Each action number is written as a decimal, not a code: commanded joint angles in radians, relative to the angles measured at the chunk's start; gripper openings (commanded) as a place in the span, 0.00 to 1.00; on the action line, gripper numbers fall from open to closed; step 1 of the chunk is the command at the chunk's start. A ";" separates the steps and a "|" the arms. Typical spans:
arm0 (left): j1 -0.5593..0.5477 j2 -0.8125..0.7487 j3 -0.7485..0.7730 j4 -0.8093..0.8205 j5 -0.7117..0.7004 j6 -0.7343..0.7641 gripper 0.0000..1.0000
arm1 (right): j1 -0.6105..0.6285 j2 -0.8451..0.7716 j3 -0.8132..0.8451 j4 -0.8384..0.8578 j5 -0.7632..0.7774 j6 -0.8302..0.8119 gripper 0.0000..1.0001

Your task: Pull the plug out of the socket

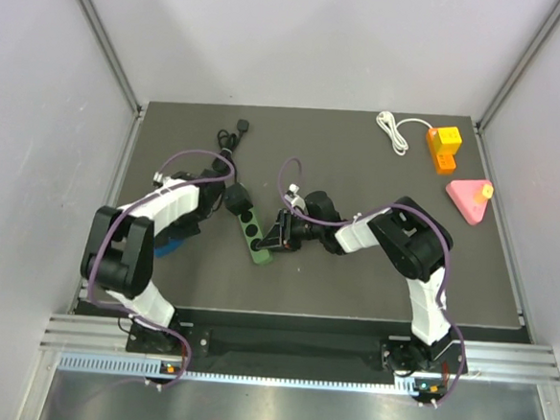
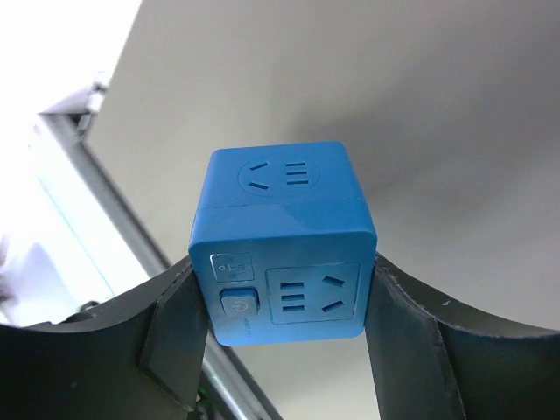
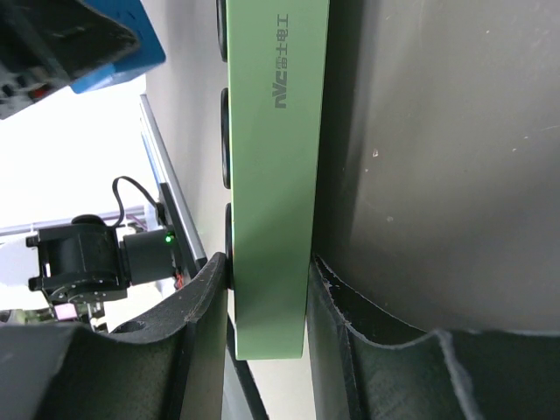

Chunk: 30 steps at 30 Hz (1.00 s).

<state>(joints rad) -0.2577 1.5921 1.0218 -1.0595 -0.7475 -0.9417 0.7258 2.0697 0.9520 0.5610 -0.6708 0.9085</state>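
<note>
The plug is a blue cube (image 2: 284,245) with outlet faces and a power button. My left gripper (image 2: 284,289) is shut on its two sides and holds it in the air. From above, only a blue patch of the plug (image 1: 169,248) shows under the left arm. The socket is a green power strip (image 1: 254,235) with black round outlets, lying on the dark table. My right gripper (image 3: 269,280) is shut on the near end of the socket (image 3: 271,175). In the right wrist view the plug (image 3: 118,57) is well away from the strip.
The strip's black cable and end plug (image 1: 240,128) run toward the table's far edge. At the far right lie a coiled white cable (image 1: 393,131), an orange and yellow block (image 1: 444,147) and a pink triangle (image 1: 468,198). Grey walls close in both sides.
</note>
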 commanded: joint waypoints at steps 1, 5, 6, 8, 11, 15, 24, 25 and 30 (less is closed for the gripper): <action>0.003 0.055 0.041 -0.102 -0.127 -0.075 0.00 | 0.004 0.046 -0.041 -0.174 0.142 -0.120 0.07; 0.002 0.111 0.070 -0.140 -0.112 -0.126 0.00 | 0.004 0.058 -0.035 -0.171 0.135 -0.120 0.07; 0.002 0.115 0.073 -0.134 -0.108 -0.127 0.00 | 0.006 0.058 -0.038 -0.170 0.135 -0.118 0.07; 0.002 0.129 0.075 -0.128 -0.099 -0.117 0.07 | 0.004 0.056 -0.039 -0.165 0.135 -0.118 0.07; 0.002 0.138 0.077 -0.123 -0.084 -0.121 0.43 | 0.006 0.058 -0.036 -0.167 0.134 -0.123 0.07; 0.002 0.118 0.060 -0.083 -0.044 -0.095 0.77 | 0.006 0.067 -0.032 -0.167 0.131 -0.125 0.07; 0.002 -0.025 0.081 -0.033 0.049 0.009 0.98 | 0.006 0.076 -0.030 -0.170 0.126 -0.132 0.07; 0.000 -0.056 0.081 -0.019 0.063 0.029 0.98 | 0.006 0.078 -0.030 -0.168 0.126 -0.135 0.07; 0.002 -0.345 0.051 0.203 0.307 0.240 0.98 | 0.007 0.082 -0.021 -0.177 0.123 -0.135 0.08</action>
<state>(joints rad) -0.2569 1.4239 1.0660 -1.0111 -0.5900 -0.8463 0.7265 2.0712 0.9539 0.5613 -0.6739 0.8986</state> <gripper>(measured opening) 0.982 0.341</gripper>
